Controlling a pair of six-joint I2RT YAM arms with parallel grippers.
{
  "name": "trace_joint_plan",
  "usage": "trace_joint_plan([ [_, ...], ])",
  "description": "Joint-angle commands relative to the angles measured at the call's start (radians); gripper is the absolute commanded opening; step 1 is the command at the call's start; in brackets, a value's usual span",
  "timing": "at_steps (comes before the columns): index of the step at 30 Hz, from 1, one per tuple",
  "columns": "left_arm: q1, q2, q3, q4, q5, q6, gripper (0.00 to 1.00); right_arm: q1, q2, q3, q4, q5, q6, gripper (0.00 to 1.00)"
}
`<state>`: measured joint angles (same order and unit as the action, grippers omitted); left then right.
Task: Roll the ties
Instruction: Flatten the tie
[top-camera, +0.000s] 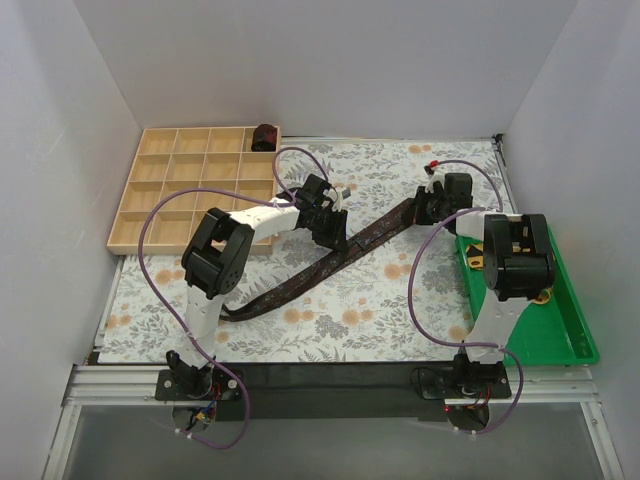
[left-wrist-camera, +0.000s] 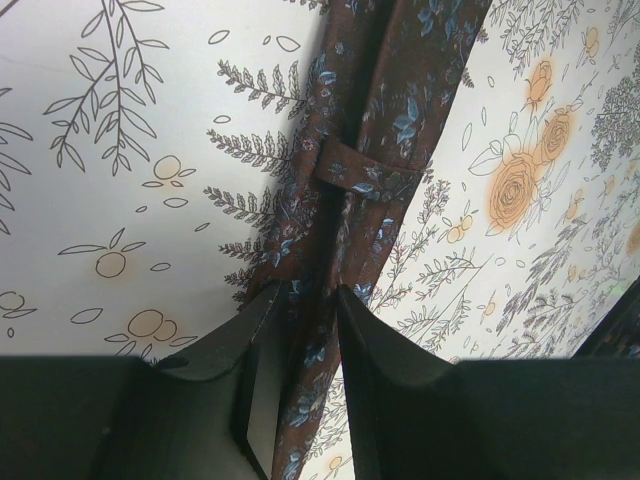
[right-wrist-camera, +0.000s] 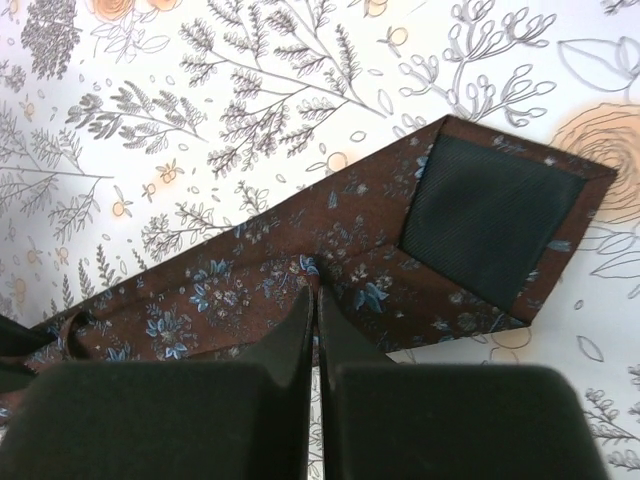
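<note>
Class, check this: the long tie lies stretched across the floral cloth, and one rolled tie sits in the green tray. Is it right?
No. The rolled tie sits in a corner compartment of the wooden tray, not the green tray; the top external view shows it. The long tie does lie across the floral cloth.

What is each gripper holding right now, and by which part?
One tie, by the right gripper only. The left gripper is part open over it mid-length, near the keeper loop; the right gripper looks shut on the wide end, just behind the lined tip.
</note>
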<state>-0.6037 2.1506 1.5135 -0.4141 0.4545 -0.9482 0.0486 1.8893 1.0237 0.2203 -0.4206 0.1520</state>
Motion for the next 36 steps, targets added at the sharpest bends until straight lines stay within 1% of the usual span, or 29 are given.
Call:
trace_joint_plan([
  [1, 0.008, -0.057, -0.01, -0.054, -0.025, 0.026, 0.26, -0.013, 0.016, 0.058, -0.016, 0.04, -0.003, 0.01],
  [2, 0.009, -0.057, -0.01, -0.054, -0.028, 0.026, 0.26, -0.016, 0.019, 0.061, -0.019, 0.072, 0.01, 0.01],
  [11, 0.013, -0.066, -0.018, -0.055, -0.03, 0.026, 0.26, -0.039, 0.044, 0.124, -0.068, 0.129, 0.027, 0.02],
  [13, 0.013, -0.063, -0.015, -0.054, -0.027, 0.025, 0.26, -0.039, 0.051, 0.14, -0.078, 0.137, 0.04, 0.07],
  [14, 0.013, -0.063, -0.016, -0.057, -0.025, 0.025, 0.26, -0.065, 0.051, 0.145, -0.081, 0.132, 0.041, 0.13],
  [16, 0.013, -0.064, -0.012, -0.057, -0.023, 0.025, 0.27, -0.067, 0.041, 0.156, -0.085, 0.128, 0.04, 0.2],
  [17, 0.013, -0.069, -0.009, -0.06, -0.025, 0.026, 0.28, -0.067, 0.033, 0.159, -0.091, 0.108, 0.043, 0.28],
  [19, 0.018, -0.089, 0.005, -0.072, -0.04, 0.028, 0.33, -0.066, -0.004, 0.151, -0.096, 0.089, 0.055, 0.31],
  [20, 0.019, -0.1, 0.011, -0.075, -0.049, 0.028, 0.35, -0.064, -0.021, 0.129, -0.095, 0.077, 0.066, 0.36],
  [21, 0.022, -0.112, 0.017, -0.08, -0.057, 0.026, 0.37, -0.061, -0.039, 0.116, -0.095, 0.068, 0.075, 0.37],
  [22, 0.028, -0.136, 0.031, -0.084, -0.071, 0.028, 0.43, -0.052, -0.074, 0.102, -0.096, 0.063, 0.083, 0.38],
  [23, 0.033, -0.152, 0.042, -0.094, -0.076, 0.028, 0.45, -0.05, -0.094, 0.083, -0.096, 0.062, 0.099, 0.39],
  [24, 0.044, -0.165, 0.051, -0.11, -0.085, 0.032, 0.47, -0.021, -0.116, 0.047, -0.095, 0.057, 0.106, 0.39],
  [25, 0.05, -0.201, 0.065, -0.118, -0.103, 0.035, 0.54, 0.011, -0.149, 0.027, -0.096, 0.057, 0.109, 0.39],
  [26, 0.061, -0.216, 0.066, -0.126, -0.112, 0.045, 0.58, 0.054, -0.182, -0.008, -0.095, 0.072, 0.121, 0.39],
  [27, 0.061, -0.234, 0.066, -0.129, -0.12, 0.046, 0.61, 0.054, -0.182, -0.023, -0.095, 0.081, 0.127, 0.39],
  [29, 0.084, -0.283, 0.06, -0.14, -0.122, 0.052, 0.65, 0.131, -0.209, -0.043, -0.093, 0.1, 0.141, 0.38],
  [30, 0.099, -0.303, 0.053, -0.152, -0.122, 0.061, 0.65, 0.158, -0.213, -0.054, -0.09, 0.111, 0.156, 0.38],
  [31, 0.105, -0.325, 0.041, -0.157, -0.128, 0.069, 0.65, 0.212, -0.21, -0.056, -0.088, 0.121, 0.168, 0.37],
  [34, 0.137, -0.426, -0.048, -0.169, -0.189, 0.095, 0.63, 0.284, -0.17, -0.047, -0.088, 0.155, 0.208, 0.36],
  [36, 0.162, -0.518, -0.137, -0.175, -0.218, 0.103, 0.61, 0.296, -0.15, -0.048, -0.085, 0.17, 0.24, 0.35],
])
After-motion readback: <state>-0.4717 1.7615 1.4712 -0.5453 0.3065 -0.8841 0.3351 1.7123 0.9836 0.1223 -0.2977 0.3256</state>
